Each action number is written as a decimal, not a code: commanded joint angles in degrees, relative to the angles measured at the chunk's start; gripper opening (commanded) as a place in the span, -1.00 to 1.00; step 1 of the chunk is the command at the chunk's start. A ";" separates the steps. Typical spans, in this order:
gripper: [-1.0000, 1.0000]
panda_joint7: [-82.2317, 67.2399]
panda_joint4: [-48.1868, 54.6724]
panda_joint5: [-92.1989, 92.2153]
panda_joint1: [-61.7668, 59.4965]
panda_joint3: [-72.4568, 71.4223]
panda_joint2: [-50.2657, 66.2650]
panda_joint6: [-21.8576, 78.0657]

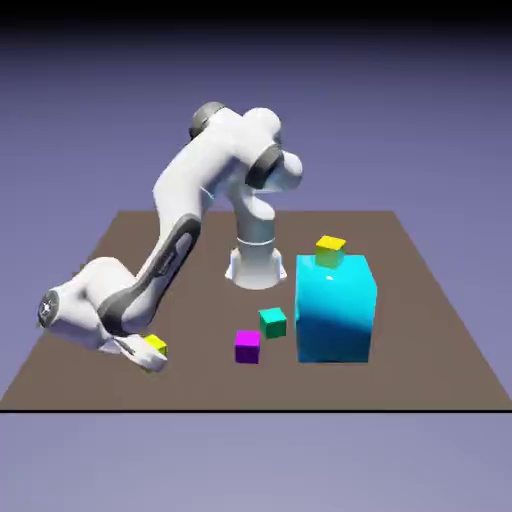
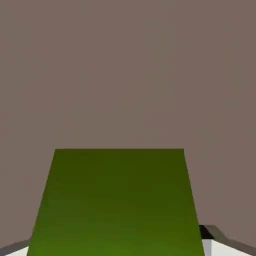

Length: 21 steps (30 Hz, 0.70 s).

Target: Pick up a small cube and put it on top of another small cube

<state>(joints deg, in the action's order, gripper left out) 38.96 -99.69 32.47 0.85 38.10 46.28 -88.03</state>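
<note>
Yellow cube (image 1: pixel 154 343), at the exterior view's left, over one brown table (image 1: pixel 420 380); one white arm (image 1: pixel 190 180) reaches there, its pincer (image 2: pixel 118 247) clamped on it; one cyan block (image 1: pixel 335 315); four small cubes in all: this one, turned cornerwise, no side longer, partly finger-hidden, cut off in the hand view; another yellow one (image 1: pixel 329 251) atop the block; one magenta (image 1: pixel 247 347); one teal (image 1: pixel 273 323)
</note>
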 commanded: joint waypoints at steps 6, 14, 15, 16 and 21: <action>-1.00 8.54 -11.80 -4.35 -3.67 -12.46 -12.15 -6.20; -1.00 19.93 -27.53 -9.99 -8.55 -29.08 -28.35 -14.46; -1.00 21.18 -29.26 -10.61 -9.09 -30.91 -30.14 -15.37; -1.00 21.18 -29.26 -10.62 -9.09 -30.91 -30.14 -15.37; 1.00 18.85 -34.74 -7.38 -7.89 -32.63 -26.26 -24.53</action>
<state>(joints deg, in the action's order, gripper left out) 57.80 -134.44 25.09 -7.04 5.47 20.02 -112.56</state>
